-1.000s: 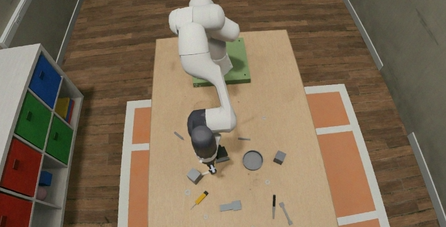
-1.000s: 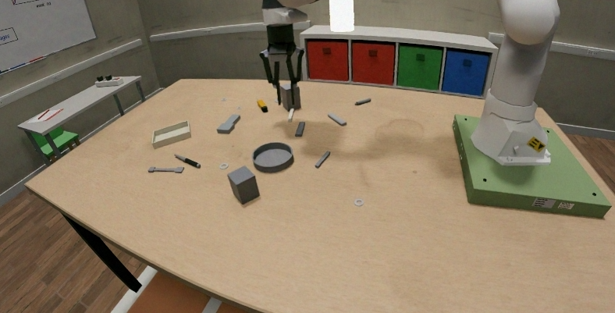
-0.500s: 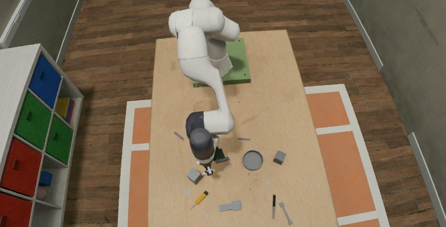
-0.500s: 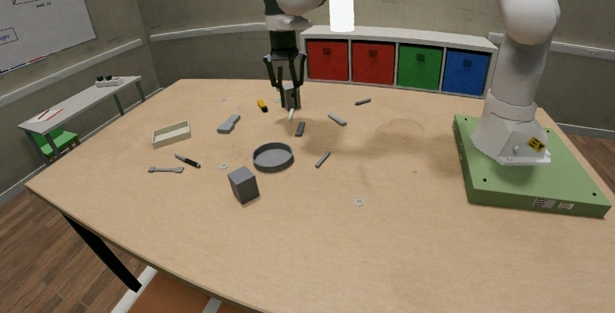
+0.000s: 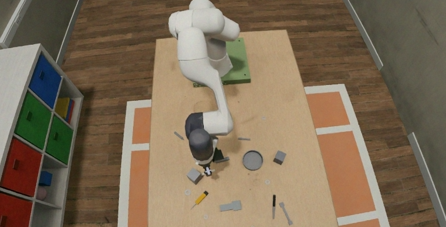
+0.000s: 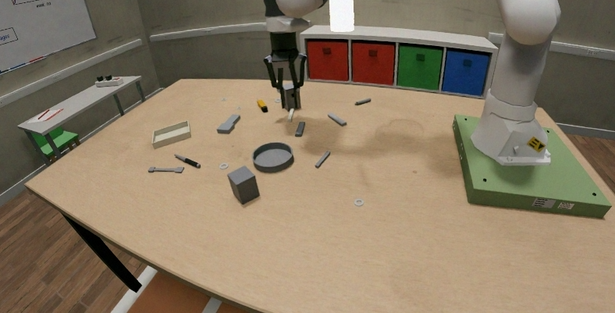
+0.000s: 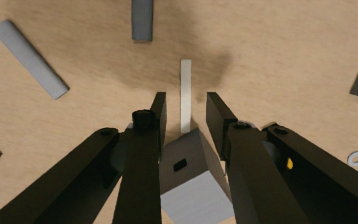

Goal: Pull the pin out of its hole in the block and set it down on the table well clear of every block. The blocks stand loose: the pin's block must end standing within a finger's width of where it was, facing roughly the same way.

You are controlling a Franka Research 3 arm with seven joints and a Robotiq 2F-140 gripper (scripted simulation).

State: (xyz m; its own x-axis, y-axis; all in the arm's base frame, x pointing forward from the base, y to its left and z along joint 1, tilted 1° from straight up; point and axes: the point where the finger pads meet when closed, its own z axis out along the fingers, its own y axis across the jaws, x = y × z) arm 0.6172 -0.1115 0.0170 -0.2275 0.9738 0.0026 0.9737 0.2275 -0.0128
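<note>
A small grey block [image 7: 192, 172] with a dark hole in one face stands on the table; it also shows in the exterior view [image 6: 291, 97] and the top view [image 5: 193, 175]. A thin white pin [image 7: 185, 75] [image 6: 290, 115] lies flat on the table with one end at the block's foot. My gripper [image 7: 186, 106] hangs over the block and pin [image 6: 286, 84]. Its fingers are partly open. The pin shows in the gap between the fingertips, and neither finger touches it.
A second grey block [image 6: 243, 184] and a round grey tray [image 6: 272, 156] stand nearer the front. Grey bars [image 7: 142, 19] [image 7: 30, 59] lie close to the pin. A yellow-handled tool [image 6: 261, 104], a cream box [image 6: 170, 133], a pen, a wrench and washers are scattered around.
</note>
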